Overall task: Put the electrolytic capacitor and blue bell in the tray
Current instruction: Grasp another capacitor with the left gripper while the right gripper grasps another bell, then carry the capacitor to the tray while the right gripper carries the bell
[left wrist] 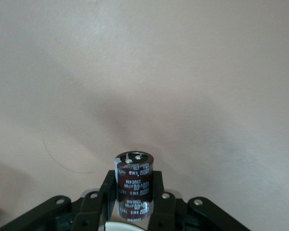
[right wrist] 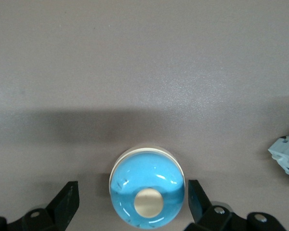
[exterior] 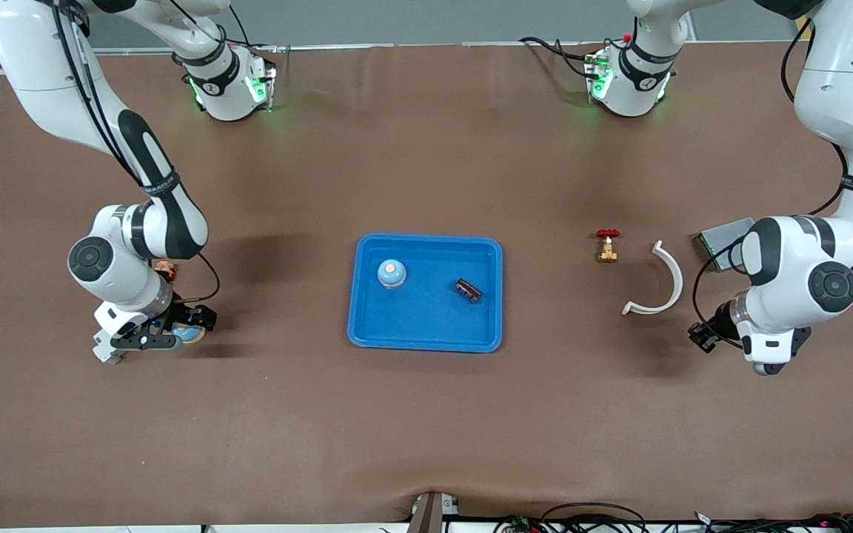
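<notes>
Capacitor [left wrist: 134, 185] clamped in left end effector [left wrist: 134, 202]; right end effector [right wrist: 131, 204] apparently straddles bell [right wrist: 147, 192].

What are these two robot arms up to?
The left gripper is closed on a dark electrolytic capacitor at its end of the table. The right gripper sits open around a blue bell resting on the table. The blue tray in the middle already holds a second bell and a dark part.

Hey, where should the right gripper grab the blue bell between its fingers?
Probably from straight above: the blue bell sits upright on the table between the right gripper's open fingers. Close across the dome's widest band near its base; higher up the curve would likely slip.
</notes>
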`<act>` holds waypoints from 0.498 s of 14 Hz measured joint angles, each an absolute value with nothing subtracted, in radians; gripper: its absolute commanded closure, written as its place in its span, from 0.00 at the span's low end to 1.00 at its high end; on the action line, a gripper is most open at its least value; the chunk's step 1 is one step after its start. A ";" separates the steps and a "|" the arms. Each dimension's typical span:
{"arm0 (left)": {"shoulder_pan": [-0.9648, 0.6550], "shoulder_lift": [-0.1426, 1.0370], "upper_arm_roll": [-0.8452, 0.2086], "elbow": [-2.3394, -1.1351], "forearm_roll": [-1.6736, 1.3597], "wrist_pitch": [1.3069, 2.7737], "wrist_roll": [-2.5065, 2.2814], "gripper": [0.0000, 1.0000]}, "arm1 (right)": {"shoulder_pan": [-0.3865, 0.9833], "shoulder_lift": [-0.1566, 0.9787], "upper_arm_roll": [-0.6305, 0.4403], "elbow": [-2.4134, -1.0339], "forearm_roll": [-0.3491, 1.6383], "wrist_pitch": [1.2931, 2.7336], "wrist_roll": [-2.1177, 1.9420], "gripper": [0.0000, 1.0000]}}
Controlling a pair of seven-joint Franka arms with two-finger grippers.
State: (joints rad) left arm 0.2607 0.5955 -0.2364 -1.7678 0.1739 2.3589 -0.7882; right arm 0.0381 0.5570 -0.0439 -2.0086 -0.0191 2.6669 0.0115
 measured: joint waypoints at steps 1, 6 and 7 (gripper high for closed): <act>0.259 0.586 -0.246 -1.762 0.174 2.355 -0.796 1.00 | 0.036 0.561 -0.044 -2.009 -0.019 2.672 0.011 0.00; 0.251 0.558 -0.315 -1.706 0.174 2.261 -0.880 1.00 | 0.002 0.587 -0.044 -1.993 -0.019 2.688 -0.032 0.00; 0.250 0.557 -0.334 -1.691 0.174 2.245 -0.910 1.00 | -0.001 0.590 -0.044 -1.993 -0.019 2.688 -0.033 0.00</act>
State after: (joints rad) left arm 0.2504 0.5568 -0.3337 -1.6907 0.1739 2.2448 -0.9103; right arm -0.0006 0.5902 -0.0436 -1.9927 -0.0191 2.6878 -0.0328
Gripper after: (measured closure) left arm 0.665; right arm 0.000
